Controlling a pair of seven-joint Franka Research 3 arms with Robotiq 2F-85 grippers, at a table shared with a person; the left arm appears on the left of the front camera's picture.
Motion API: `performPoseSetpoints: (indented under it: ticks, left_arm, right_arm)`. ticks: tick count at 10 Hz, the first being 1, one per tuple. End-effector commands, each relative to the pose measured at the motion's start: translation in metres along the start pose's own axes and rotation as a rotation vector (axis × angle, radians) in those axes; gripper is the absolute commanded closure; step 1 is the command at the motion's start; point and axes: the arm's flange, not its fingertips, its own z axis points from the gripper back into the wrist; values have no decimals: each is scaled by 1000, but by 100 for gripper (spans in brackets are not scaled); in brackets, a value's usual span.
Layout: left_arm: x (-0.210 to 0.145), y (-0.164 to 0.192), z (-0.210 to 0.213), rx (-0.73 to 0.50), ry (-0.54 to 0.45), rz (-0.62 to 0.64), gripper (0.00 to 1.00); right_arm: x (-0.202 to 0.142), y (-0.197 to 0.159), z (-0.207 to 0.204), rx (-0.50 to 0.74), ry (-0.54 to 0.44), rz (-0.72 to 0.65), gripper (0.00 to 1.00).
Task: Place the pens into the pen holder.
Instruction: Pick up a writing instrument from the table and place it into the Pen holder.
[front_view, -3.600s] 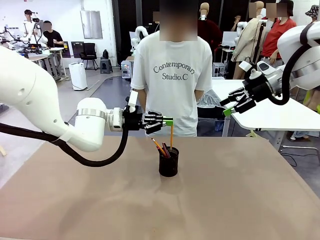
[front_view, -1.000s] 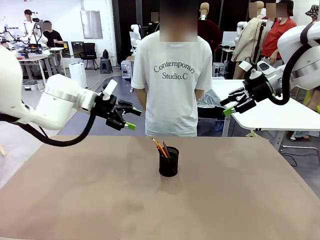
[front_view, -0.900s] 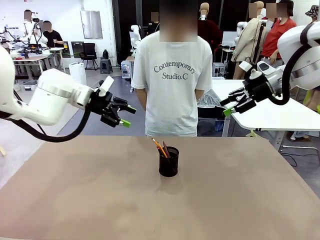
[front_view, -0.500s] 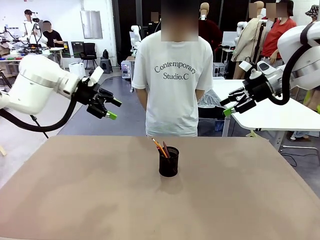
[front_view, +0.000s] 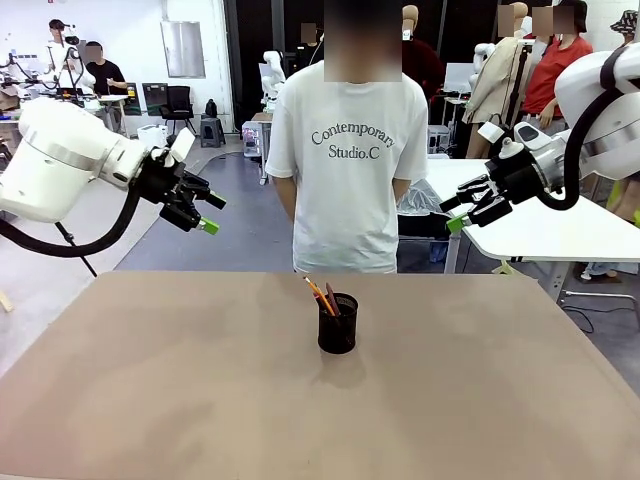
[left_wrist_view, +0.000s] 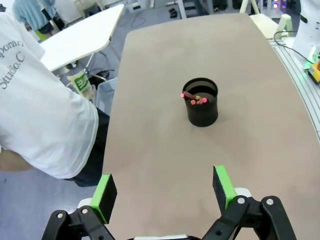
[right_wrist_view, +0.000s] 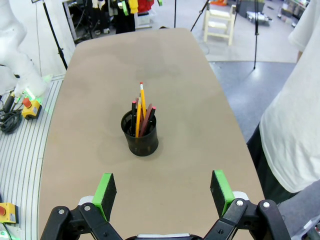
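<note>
pen holder (front_view: 338, 323): black mesh cup standing upright near the middle of the table (front_view: 150, 400), a little toward the person's side; seen from above in the left wrist view (left_wrist_view: 201, 101) and in the right wrist view (right_wrist_view: 140, 133)
pens (front_view: 322, 296): all standing inside the pen holder, leaning toward the robot's left in the front view; orange-yellow and dark reddish-brown shafts stick up past the rim, with reddish ends (left_wrist_view: 194, 98) showing from above; the right wrist view (right_wrist_view: 141, 114) shows roughly four or five, though the exact count is hard to tell where they overlap
left gripper (front_view: 205, 213): raised well above the table's left far corner, well apart from the pen holder, jaws spread wide with nothing between them; its green pads (left_wrist_view: 104, 191) frame bare tabletop in the left wrist view
right gripper (front_view: 452, 214): held high off the table's right side, near the white table behind, jaws spread apart and empty; its green pads (right_wrist_view: 220, 190) stand wide, with the pen holder farther off between them
person (front_view: 347, 150): standing at the far edge in a white printed T-shirt, directly behind the pen holder, arms down at the sides; hands not visible
</note>
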Motion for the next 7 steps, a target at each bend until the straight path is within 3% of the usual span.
performPoseSetpoints:
  ticks: [1, 7]
  left_arm:
    - [4, -1, 7, 5, 40, 32, 0]
    - [0, -2, 23, 17, 122, 83, 0]
  right_arm:
    - [2, 0, 1, -2, 0, 5, 0]
    - [2, 0, 1, -2, 0, 5, 0]
